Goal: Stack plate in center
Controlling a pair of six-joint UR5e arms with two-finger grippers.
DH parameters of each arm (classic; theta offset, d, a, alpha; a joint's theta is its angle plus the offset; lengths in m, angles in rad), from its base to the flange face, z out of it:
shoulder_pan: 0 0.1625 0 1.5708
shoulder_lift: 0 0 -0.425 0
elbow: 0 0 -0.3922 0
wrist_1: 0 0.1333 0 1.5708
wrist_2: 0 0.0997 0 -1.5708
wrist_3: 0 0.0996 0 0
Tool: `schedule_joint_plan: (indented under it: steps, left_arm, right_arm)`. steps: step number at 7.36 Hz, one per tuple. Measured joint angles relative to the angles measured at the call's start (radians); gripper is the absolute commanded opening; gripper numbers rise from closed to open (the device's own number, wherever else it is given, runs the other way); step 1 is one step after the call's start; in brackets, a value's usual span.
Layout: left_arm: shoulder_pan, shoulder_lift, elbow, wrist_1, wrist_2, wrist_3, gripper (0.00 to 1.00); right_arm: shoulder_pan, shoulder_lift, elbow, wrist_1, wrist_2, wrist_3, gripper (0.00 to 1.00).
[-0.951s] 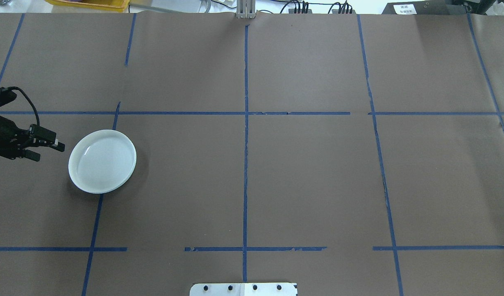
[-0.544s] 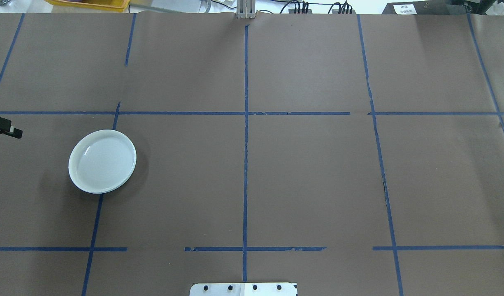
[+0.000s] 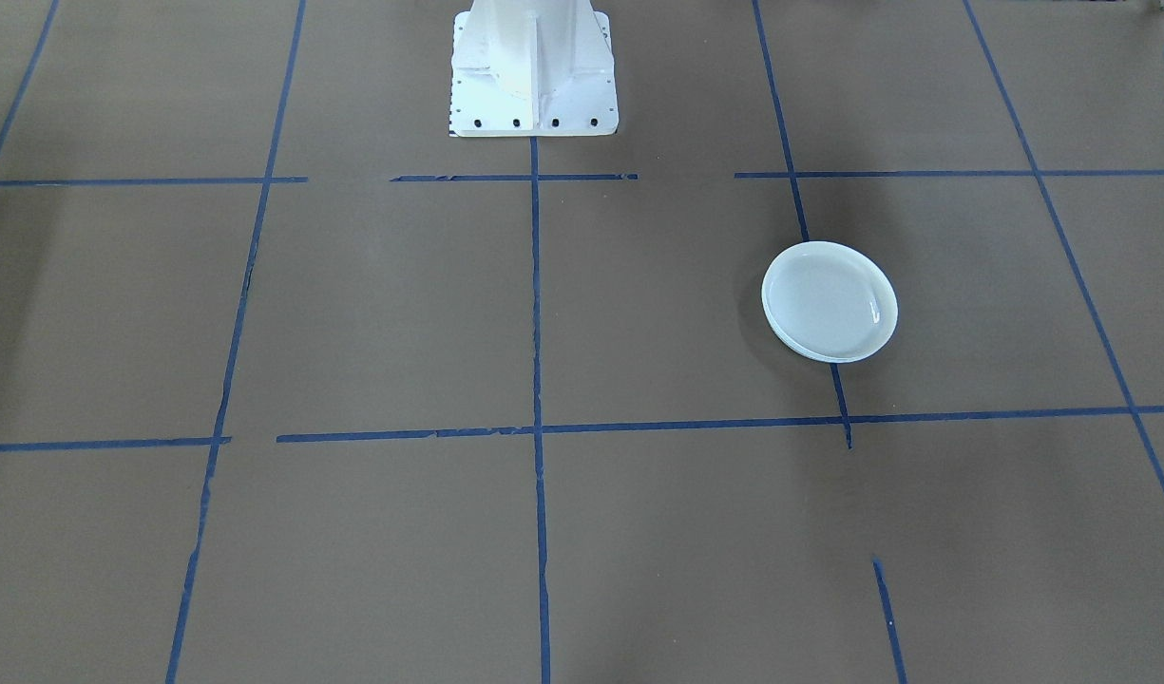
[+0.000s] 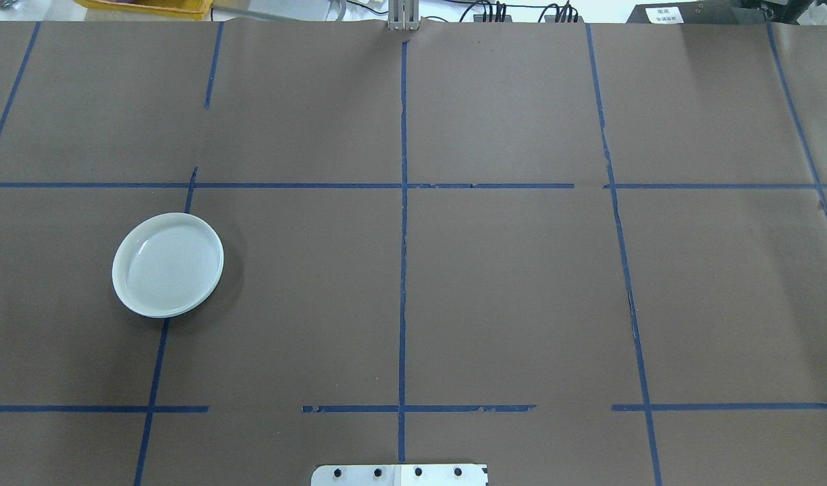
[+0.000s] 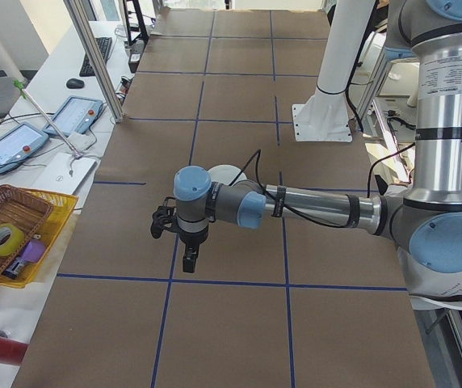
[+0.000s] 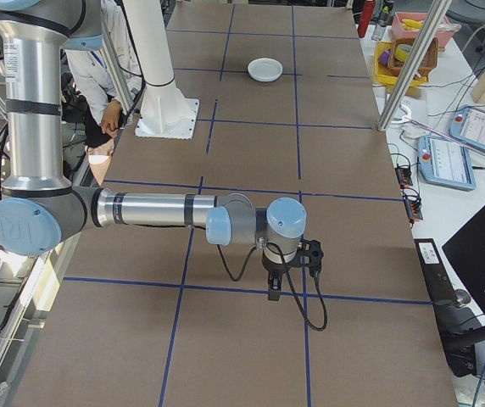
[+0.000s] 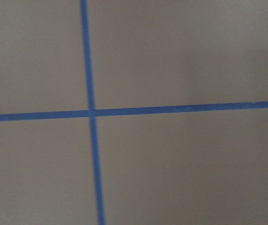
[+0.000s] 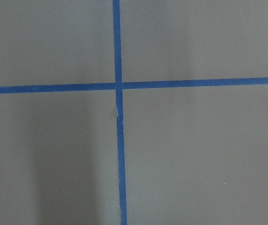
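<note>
Resting plate, table's (image 4: pixel 508 283) left

Plate (image 4: pixel 168 265) on table's (image 4: pixel 508 283) left half

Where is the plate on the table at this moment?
In the overhead view the plate lies on the table's left side, on a blue tape line, apart from both grippers.

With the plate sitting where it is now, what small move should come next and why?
Probably none: hold both arms still. The plate lies flat on the table, and the left pincer and right pincer hang well clear of it.
</note>
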Motion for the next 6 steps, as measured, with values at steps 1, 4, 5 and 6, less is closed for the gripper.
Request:
schedule_joint_plan:
  steps: [1,4,5,6]
  left_arm:
    - [-0.03,0.004,-0.015,0.075,0.005,0.072,1.0]
    - [-0.046,0.013,0.005,0.113,-0.116,0.114,1.0]
    - [-0.046,0.013,0.004,0.113,-0.127,0.113,1.0]
    - [-0.046,0.012,0.003,0.114,-0.128,0.11,1.0]
  right_arm:
    - [0.0,0.0,0.0,0.0,0.0,0.0,1.0]
    - [0.0,0.0,0.0,0.0,0.0,-0.001,1.0]
    - [0.0,0.0,0.0,0.0,0.001,-0.001,1.0]
    - [0.0,0.0,0.0,0.0,0.0,0.0,1.0]
